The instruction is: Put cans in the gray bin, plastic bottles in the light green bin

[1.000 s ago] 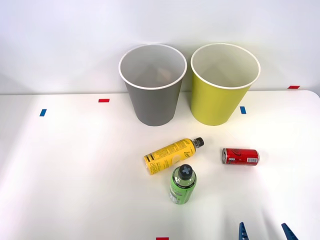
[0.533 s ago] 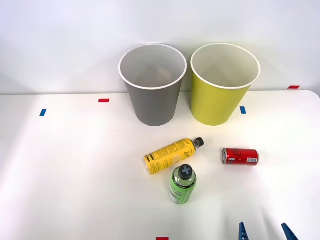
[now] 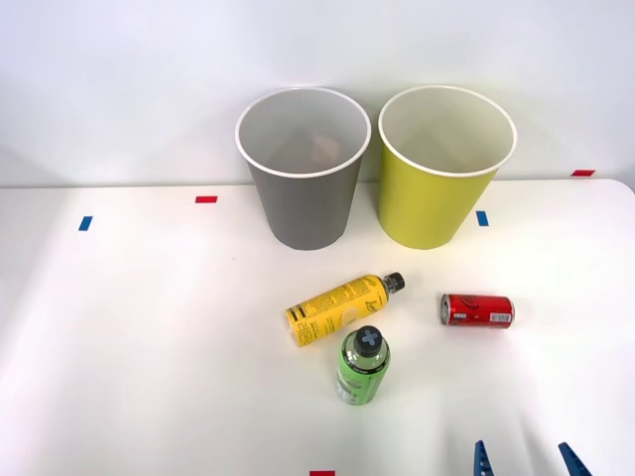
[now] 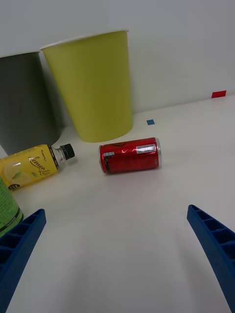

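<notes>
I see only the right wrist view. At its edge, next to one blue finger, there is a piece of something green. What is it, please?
Observer: It is a green bottle. It stands upright and has a black cap.
Operator: Thank you. From here I see the light green bin only from the side. Can you look into it?
Observer: Yes. From the front view, the light green bin has a pale inside, and I see no bottle in the part that shows.
</notes>
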Action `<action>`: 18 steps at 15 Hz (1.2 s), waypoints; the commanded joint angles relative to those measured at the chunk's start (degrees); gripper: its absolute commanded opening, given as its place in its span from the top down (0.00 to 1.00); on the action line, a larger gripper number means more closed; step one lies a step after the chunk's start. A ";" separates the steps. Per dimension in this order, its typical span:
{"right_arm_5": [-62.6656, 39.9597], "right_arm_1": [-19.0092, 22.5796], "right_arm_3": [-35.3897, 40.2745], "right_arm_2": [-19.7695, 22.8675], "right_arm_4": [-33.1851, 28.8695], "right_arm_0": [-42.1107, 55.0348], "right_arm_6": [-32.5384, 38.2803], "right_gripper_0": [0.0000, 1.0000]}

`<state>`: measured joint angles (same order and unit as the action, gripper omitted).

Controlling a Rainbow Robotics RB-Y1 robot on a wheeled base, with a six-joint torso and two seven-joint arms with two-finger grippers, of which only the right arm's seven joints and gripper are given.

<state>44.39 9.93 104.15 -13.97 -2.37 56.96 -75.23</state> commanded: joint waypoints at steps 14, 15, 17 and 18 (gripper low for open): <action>0.00 0.00 0.00 0.00 0.00 0.00 0.00 0.00; 0.00 0.00 0.00 0.00 0.00 0.00 0.00 0.00; 0.00 0.00 0.00 0.00 0.00 0.00 0.00 0.00; 0.00 0.00 0.00 0.00 0.00 0.00 0.00 0.00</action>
